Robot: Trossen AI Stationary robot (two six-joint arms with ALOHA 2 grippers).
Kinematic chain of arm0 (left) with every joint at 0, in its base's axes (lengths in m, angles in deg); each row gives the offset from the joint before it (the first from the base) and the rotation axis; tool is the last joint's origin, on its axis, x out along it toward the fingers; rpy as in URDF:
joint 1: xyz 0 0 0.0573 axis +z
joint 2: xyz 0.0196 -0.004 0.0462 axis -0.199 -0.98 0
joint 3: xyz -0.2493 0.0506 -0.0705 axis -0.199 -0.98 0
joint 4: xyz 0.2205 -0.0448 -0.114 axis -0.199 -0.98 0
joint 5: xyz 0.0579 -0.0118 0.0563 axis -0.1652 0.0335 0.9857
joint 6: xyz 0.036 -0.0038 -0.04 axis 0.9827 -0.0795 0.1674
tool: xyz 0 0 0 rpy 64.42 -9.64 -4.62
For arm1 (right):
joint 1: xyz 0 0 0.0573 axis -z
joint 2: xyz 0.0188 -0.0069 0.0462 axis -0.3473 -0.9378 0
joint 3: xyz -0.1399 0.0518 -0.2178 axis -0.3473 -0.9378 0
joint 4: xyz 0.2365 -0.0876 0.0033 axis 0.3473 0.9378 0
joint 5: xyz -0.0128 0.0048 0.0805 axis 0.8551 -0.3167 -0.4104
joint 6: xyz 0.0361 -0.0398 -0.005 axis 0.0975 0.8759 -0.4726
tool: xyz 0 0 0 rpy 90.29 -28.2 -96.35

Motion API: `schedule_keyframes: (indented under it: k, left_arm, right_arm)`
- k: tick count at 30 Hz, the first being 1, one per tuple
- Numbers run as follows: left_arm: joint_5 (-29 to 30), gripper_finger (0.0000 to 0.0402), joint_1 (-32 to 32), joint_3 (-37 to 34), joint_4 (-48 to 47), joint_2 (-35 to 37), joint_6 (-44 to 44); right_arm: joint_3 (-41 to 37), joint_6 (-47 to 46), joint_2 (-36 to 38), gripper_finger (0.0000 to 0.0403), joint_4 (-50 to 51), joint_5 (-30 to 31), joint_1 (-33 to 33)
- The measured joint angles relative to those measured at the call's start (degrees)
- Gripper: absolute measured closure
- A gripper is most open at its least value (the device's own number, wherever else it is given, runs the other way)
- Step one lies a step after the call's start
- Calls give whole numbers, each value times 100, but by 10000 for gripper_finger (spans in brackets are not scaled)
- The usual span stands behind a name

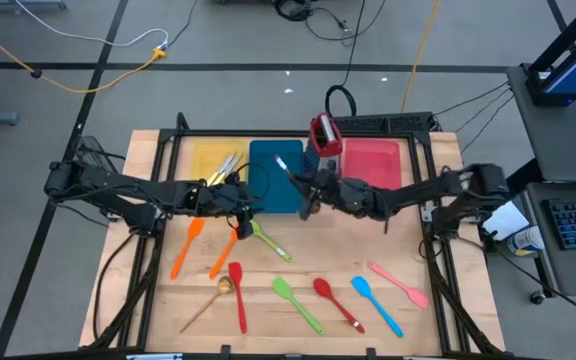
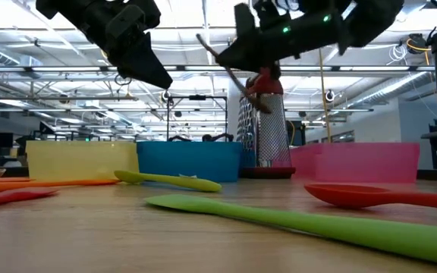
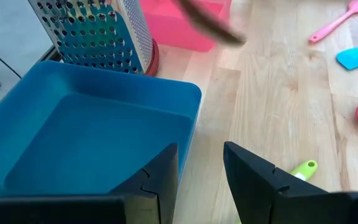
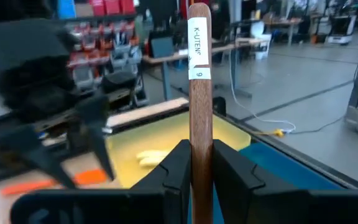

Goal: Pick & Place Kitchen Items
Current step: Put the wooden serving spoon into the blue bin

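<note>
Green spatula (image 2: 302, 222) lies on the bench (image 1: 298, 262), below both end effectors. Right end effector (image 4: 198, 163) clamps a wooden spoon (image 4: 198, 81) above the blue tray (image 1: 274, 178); left end effector (image 3: 201, 167), beside it, is half open and empty.

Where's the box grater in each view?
High: box grater between blue tray and pink tray.
Low: centre, same gap.
Left wrist: behind the blue tray.
Right wrist: not visible.
Shared landmark: blue tray.

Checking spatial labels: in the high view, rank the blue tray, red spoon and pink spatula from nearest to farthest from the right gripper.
From the right gripper:
1. Blue tray, directly beside it at the table's back.
2. Red spoon, front, towards the middle.
3. Pink spatula, front right.
</note>
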Motion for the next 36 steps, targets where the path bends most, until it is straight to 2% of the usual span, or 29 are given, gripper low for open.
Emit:
schedule_keyframes:
  k: [7,14,18,21,26,36]
  left_arm:
    - [0,270,0,0,9,0,5]
    - [0,270,0,0,9,0,3]
    - [0,270,0,0,-16,0,3]
    - [0,270,0,0,-59,0,3]
    - [0,270,0,2,-67,0,119]
    - [2,270,0,0,-63,0,117]
  right_arm:
    - [92,0,-1181,356,-1853,-2,355]
    - [891,238,-2120,356,-2022,-5,640]
    - [1266,200,-2374,355,-1254,31,738]
    - [1424,141,-2386,355,-502,341,801]
    - [1438,-248,-2382,355,135,533,910]
    - [1438,-1118,-2378,355,1308,-302,1190]
